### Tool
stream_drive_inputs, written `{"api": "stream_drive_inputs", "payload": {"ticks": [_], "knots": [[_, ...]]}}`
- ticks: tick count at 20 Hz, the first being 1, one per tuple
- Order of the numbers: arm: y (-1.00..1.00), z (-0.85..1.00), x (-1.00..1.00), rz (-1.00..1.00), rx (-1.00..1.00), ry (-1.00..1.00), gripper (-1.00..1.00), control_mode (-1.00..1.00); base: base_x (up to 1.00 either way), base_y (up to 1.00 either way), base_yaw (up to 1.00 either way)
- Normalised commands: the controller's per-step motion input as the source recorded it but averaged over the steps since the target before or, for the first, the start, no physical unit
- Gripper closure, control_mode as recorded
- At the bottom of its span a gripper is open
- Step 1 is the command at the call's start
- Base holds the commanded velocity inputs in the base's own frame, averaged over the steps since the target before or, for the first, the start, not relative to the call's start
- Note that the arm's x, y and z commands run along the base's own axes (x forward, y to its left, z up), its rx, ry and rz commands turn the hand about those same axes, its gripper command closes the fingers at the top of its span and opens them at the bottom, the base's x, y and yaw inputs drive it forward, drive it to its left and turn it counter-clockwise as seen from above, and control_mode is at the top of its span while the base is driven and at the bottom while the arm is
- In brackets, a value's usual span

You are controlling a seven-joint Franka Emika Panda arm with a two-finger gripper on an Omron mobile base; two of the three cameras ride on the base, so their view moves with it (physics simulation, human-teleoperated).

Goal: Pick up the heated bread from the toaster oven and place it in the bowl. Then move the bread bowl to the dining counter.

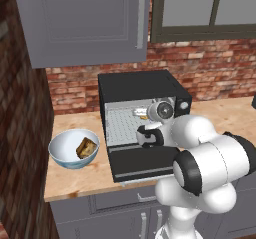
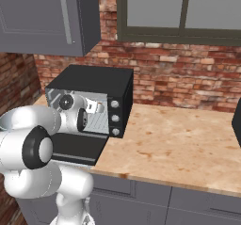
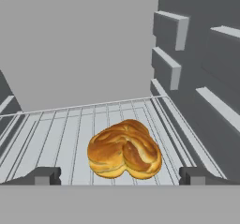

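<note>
Flanking bread (image 3: 124,149) on rack (image 3: 65,129), gripper (image 3: 120,175) jaws wide; oven (image 1: 142,90) walls close

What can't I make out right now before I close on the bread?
- Bread underside and its contact with the wire rack: hand view, hidden by the bread itself.
- Bread in the left base view: mostly blocked by the wrist.
- Dark object: right base view, cut by the right edge.

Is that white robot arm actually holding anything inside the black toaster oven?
Nothing is held. The gripper is open, its tips wide on either side of the golden bun-like bread lying on the silver wire rack.
</note>
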Motion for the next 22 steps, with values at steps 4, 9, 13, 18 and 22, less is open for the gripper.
{"api": "stream_drive_inputs", "payload": {"ticks": [4, 9, 13, 18, 22], "knots": [[-0.08, -0.02, 0.16, 0.00, 0.00, -0.02, -1.00, -1.00, 0.00, 0.00, 0.00], [-0.22, -0.11, 0.07, 0.00, 0.00, -0.01, -1.00, -1.00, 0.00, 0.00, 0.00], [-0.19, -0.16, 0.00, 0.00, 0.00, 0.00, -1.00, -1.00, 0.00, 0.00, 0.00], [-0.09, -0.12, 0.00, 0.00, 0.00, 0.00, -1.00, -1.00, 0.00, 0.00, 0.00], [0.00, -0.09, 0.00, 0.00, -0.03, 0.00, -1.00, -1.00, 0.00, 0.00, 0.00]]}}
